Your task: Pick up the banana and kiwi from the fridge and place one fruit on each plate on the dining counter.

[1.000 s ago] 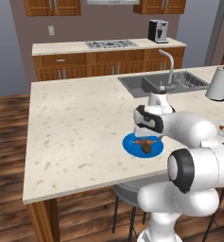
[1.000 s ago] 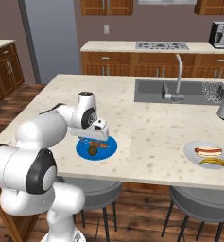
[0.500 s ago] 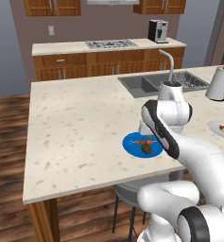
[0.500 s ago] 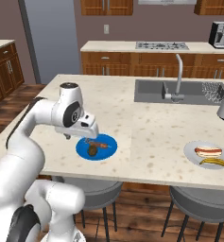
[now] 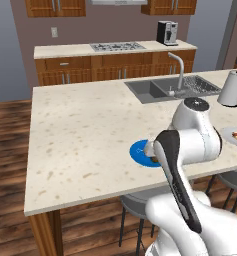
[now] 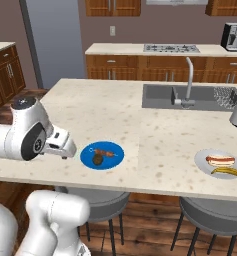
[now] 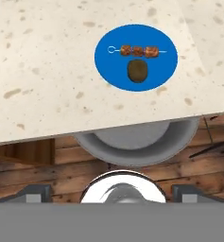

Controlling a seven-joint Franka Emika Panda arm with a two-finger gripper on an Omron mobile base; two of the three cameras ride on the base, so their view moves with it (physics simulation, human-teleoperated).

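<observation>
On the dining counter (image 6: 140, 125), the kiwi (image 6: 97, 159) lies on the bright blue plate (image 6: 115, 159) beside a meat skewer (image 6: 106, 151). The pale grey plate (image 6: 202, 161) to the right carries the banana (image 6: 229, 173) and a hot dog (image 6: 220, 160). My gripper (image 6: 66, 150) hovers left of the blue plate over the counter's near edge, open and holding nothing. From the hand, the kiwi (image 7: 137, 71) and blue plate (image 7: 108, 66) lie ahead, and my gripper (image 7: 112, 193) has its fingertips (image 7: 35, 191) wide apart. The tall grey fridge (image 6: 52, 42) stands far back left.
A steel sink (image 6: 165, 95) with faucet (image 6: 189, 80) sits at the back right of the counter, with a paper towel roll (image 5: 231, 87) to the right of it. Grey stools (image 6: 97, 197) stand under the near edge. My own arm (image 5: 190, 145) hides part of the blue plate (image 5: 139, 152).
My hand has drawn back from above the blue plate toward the counter's near edge, still open. The kiwi stays on the plate.
</observation>
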